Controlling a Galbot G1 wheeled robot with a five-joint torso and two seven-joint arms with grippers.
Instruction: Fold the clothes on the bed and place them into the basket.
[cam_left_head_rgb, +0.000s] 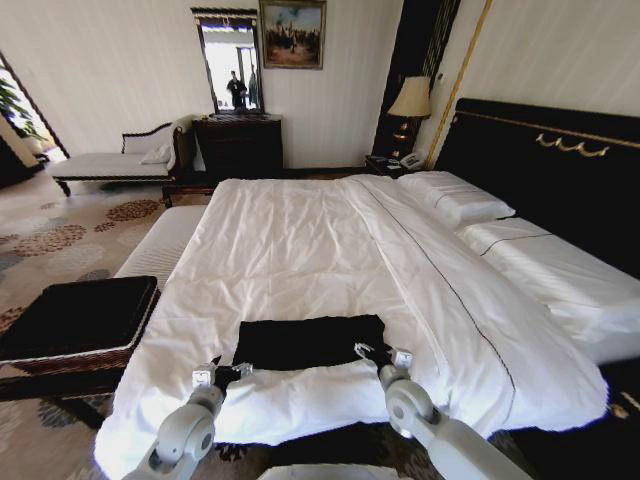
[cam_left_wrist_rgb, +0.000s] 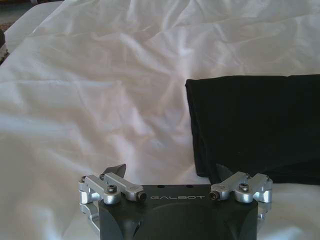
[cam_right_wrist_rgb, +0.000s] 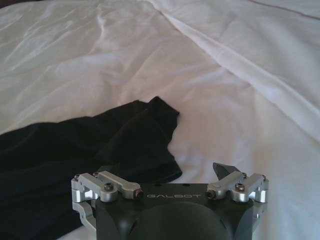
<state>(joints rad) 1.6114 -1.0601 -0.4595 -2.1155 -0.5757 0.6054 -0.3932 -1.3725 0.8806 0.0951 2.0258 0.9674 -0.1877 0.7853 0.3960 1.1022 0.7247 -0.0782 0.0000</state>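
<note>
Lying near the foot of the large white-sheeted bed (cam_left_head_rgb: 300, 250), the black cotton T-shirt (cam_left_head_rgb: 310, 342) appears as a flat, roughly rectangular band, apparently already doubled over; its lettering cannot be seen. The left gripper (cam_left_head_rgb: 227, 374) sits at the band's near left corner and the right gripper (cam_left_head_rgb: 378, 353) at its near right corner, each just at the cloth edge. In the left wrist view, the left gripper (cam_left_wrist_rgb: 170, 172) has its jaws spread wide, one finger (cam_left_wrist_rgb: 117, 170) over bare sheet and the other at the shirt (cam_left_wrist_rgb: 255, 125) edge. In the right wrist view, the right gripper (cam_right_wrist_rgb: 165, 172) is likewise spread wide, straddling the garment's rumpled corner (cam_right_wrist_rgb: 155, 112), with nothing gripped. Whether the fingertips touch the fabric cannot be told.

Handling, as judged: the shirt (cam_right_wrist_rgb: 75, 155) is light, limp and non-fragile; it will sag and unfold if lifted at one point, and may slide over the smooth sheet. The best hold is a pinch through all layers at both near corners together, avoiding the bedding beneath.

The shallow black square basket with patterned brown rim (cam_left_head_rgb: 148, 310) stands on a dark wooden bench beside the bed, on the robot's left, well apart from the shirt.
</note>
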